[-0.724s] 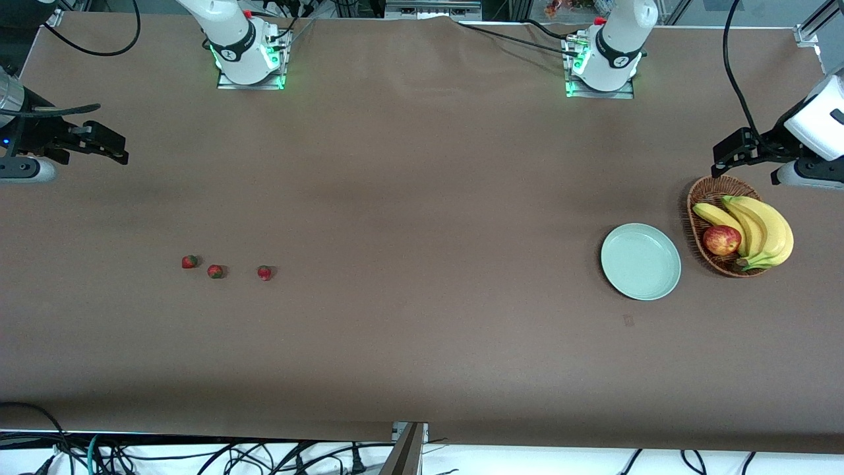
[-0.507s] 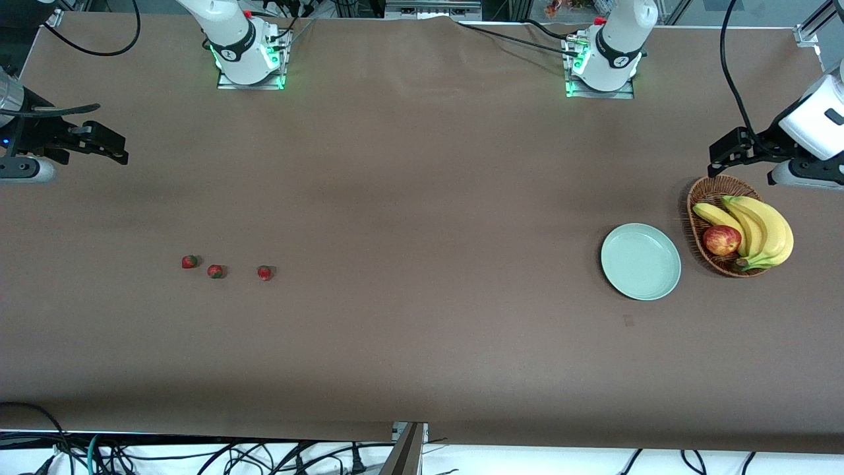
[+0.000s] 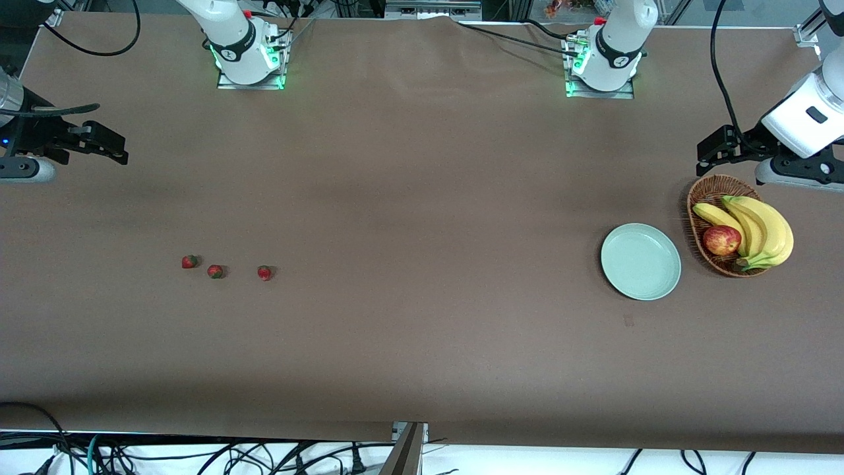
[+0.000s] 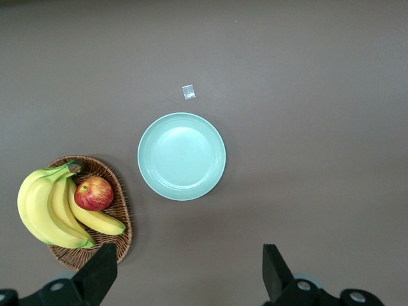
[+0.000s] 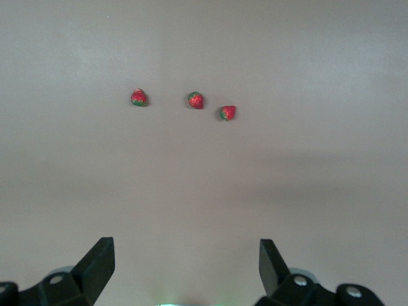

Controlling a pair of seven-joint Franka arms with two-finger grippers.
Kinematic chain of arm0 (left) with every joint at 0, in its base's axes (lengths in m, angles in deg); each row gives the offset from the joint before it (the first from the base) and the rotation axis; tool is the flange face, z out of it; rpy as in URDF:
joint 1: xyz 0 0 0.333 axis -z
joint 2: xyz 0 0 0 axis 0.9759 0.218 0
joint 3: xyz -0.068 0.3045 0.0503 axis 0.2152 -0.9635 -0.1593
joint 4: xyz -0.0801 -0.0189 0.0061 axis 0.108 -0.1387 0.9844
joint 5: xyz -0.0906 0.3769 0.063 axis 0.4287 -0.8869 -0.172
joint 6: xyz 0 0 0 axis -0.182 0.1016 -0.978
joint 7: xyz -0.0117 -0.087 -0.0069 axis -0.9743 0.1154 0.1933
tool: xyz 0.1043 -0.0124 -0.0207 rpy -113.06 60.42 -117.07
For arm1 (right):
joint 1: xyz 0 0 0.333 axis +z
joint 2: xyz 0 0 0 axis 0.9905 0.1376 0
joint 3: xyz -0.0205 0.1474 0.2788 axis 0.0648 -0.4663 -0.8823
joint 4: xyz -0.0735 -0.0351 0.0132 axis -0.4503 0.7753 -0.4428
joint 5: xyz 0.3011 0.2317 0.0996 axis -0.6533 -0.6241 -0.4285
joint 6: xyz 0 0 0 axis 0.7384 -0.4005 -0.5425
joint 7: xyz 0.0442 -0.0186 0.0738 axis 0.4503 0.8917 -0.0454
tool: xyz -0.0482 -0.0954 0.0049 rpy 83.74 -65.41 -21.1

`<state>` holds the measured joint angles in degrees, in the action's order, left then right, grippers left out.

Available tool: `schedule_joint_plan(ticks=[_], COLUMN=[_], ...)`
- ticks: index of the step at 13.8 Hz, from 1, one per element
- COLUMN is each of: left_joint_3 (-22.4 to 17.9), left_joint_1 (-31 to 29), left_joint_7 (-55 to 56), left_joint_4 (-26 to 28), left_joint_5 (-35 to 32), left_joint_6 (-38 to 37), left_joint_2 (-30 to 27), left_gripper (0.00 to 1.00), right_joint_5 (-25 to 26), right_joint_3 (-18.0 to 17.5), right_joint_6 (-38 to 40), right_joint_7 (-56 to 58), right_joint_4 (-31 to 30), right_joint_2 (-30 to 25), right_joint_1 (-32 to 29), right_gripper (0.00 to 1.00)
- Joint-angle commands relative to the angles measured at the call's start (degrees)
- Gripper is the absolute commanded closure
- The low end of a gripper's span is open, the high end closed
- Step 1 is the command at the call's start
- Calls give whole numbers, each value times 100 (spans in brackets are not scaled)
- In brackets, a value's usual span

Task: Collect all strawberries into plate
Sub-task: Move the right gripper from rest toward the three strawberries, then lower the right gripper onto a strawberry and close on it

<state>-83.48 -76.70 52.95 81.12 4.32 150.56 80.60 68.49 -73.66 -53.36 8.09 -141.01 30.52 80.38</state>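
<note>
1. My left gripper [image 3: 705, 153] hangs wide open, empty, over the tabletop [image 3: 422, 198] beside the wicker basket [image 3: 707, 195].
2. My right gripper [image 3: 119, 148] waits wide open at its end.
3. Three strawberries [image 3: 215, 271] lie in a row, well apart from the empty plate [image 3: 640, 261].

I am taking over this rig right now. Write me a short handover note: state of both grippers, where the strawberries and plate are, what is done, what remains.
Left gripper: open, empty, in the air by the basket at the left arm's end of the table.
Right gripper: open, empty, above bare table at the right arm's end.
Strawberries: all three on the table in a loose row, toward the right arm's end.
Plate: empty, beside the basket, which holds bananas and an apple.
Done: nothing collected yet.
Left: pick each of the three strawberries and put it on the plate.
</note>
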Motion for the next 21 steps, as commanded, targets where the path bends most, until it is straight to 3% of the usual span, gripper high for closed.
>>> schedule_joint_plan(ticks=[1,6,9,15,21], left_joint_3=[-10,-10,-1,17,17], left_joint_1=[-9,-9,-9,0,17], left_joint_7=[52,52,52,52,52], left_joint_4=[-188,-196,-196,-196,-196], left_joint_5=[-141,-141,-141,-141,-141], left_joint_6=[-134,-143,-143,-143,-152], left_joint_2=[85,76,76,76,76], left_gripper=[0,0,0,0,0], right_joint_5=[-101,-118,-110,-101,-118], right_joint_3=[-46,-81,-108,-108,-108], right_joint_6=[55,-269,-471,-1929,-2659], right_joint_7=[-36,-45,-36,-133,-290], right_joint_4=[175,140,149,105,-140], right_joint_2=[117,459,986,2392,3079], right_joint_1=[-66,-22,-5,417,637], right_gripper=[0,0,0,0,0])
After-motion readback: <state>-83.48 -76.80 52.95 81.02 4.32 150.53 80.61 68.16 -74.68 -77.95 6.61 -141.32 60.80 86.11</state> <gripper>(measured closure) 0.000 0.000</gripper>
